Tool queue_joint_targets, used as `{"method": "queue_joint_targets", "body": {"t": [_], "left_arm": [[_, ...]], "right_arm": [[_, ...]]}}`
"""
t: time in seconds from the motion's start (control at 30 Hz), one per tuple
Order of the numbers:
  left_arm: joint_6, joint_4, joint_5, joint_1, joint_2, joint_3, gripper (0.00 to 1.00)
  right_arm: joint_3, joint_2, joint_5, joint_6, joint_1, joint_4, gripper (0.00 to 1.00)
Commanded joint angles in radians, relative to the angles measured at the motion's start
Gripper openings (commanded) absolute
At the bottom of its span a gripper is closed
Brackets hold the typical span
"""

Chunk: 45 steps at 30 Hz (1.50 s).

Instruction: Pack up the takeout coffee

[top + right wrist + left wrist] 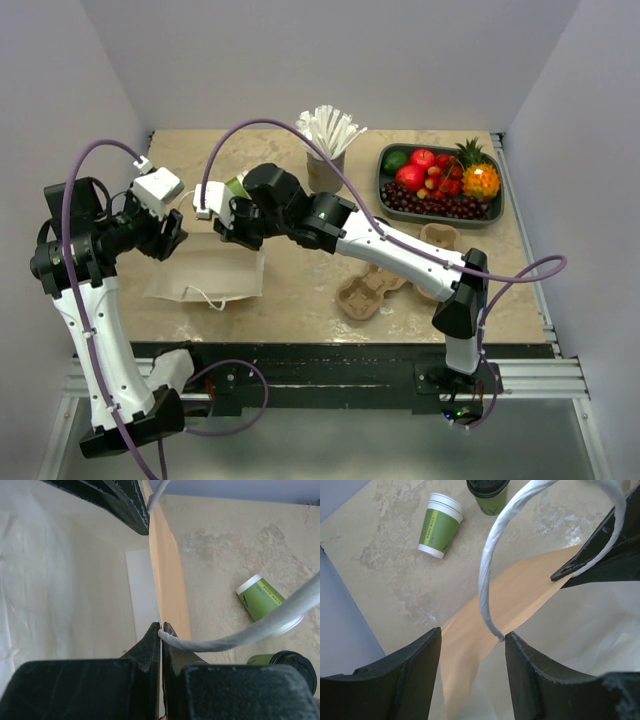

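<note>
The takeout coffee (489, 492), a green cup with a black lid, stands on the table beyond the paper bag (205, 275); it also shows at the lower right as the lidded cup (287, 667). My right gripper (161, 630) is shut on the bag's rim where the white twisted handle (240, 632) is fixed. My left gripper (472, 640) is open, its fingers either side of the same rim, with the same handle loop (487, 570) arching above. The bag's far rim runs between the two grippers (170, 235) (235, 225).
A second green cup without a lid (440, 526) lies tilted beside the coffee. A grey cup of white straws (325, 150) and a tray of fruit (440, 180) stand at the back. Cardboard cup carriers (365, 295) lie right of the bag.
</note>
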<state>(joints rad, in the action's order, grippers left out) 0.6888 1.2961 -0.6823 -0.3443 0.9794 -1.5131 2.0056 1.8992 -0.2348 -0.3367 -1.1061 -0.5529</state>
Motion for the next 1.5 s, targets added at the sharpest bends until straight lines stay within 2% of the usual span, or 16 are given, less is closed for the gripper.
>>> {"method": "queue_joint_targets", "body": {"t": [0.0,0.2,0.4,0.53,0.57,0.67,0.7,0.77,1.0,1.07,1.1,1.13,1.17,1.2,1.33,1.47], "left_arm": [[0.127,0.02,0.018,0.004,0.016,-0.032,0.57],[0.161,0.022,0.035,0.005,0.004,-0.001,0.43],[0.166,0.022,-0.022,0.005,0.01,0.021,0.25],[0.172,0.022,-0.06,0.01,0.008,0.051,0.17],[0.175,0.022,-0.062,0.014,0.002,0.056,0.17],[0.193,0.022,-0.08,0.021,-0.013,0.077,0.33],[0.201,0.022,-0.086,0.025,-0.016,0.08,0.36],[0.204,0.022,-0.095,0.03,-0.012,0.09,0.34],[0.216,0.022,-0.102,0.034,0.01,0.099,0.1],[0.222,0.022,-0.123,0.036,0.01,0.1,0.08],[0.225,0.02,-0.131,0.036,0.008,0.103,0.0],[0.225,0.022,-0.152,0.036,0.007,0.108,0.0],[0.224,0.022,-0.16,0.037,0.008,0.111,0.0],[0.218,0.022,-0.164,0.036,0.01,0.114,0.0],[0.186,0.02,-0.137,0.036,0.021,0.111,0.0],[0.175,0.02,-0.071,0.037,0.016,0.09,0.0]], "right_arm": [[0.002,-0.017,-0.031,-0.036,-0.003,0.065,0.0],[-0.008,-0.019,-0.008,-0.062,-0.004,0.071,0.0],[-0.008,-0.011,-0.005,-0.068,-0.003,0.07,0.0],[-0.01,-0.008,0.009,-0.061,-0.003,0.074,0.0],[-0.01,-0.006,0.012,-0.059,-0.003,0.079,0.0],[-0.01,-0.003,0.025,-0.059,-0.003,0.08,0.0],[-0.008,-0.002,0.023,-0.059,-0.003,0.084,0.0],[-0.005,0.006,0.019,-0.061,-0.003,0.084,0.0],[0.013,0.024,0.02,-0.061,-0.003,0.082,0.0],[0.012,0.027,0.026,-0.062,-0.001,0.084,0.0],[0.013,0.031,0.029,-0.061,-0.003,0.09,0.0],[0.016,0.032,0.032,-0.056,-0.001,0.088,0.0],[0.021,0.038,0.052,-0.053,0.0,0.088,0.02],[0.031,0.04,0.067,-0.048,0.002,0.085,0.22],[0.033,-0.026,0.063,-0.033,0.057,0.041,0.6],[-0.037,-0.184,-0.035,0.025,0.164,0.019,0.73]]}}
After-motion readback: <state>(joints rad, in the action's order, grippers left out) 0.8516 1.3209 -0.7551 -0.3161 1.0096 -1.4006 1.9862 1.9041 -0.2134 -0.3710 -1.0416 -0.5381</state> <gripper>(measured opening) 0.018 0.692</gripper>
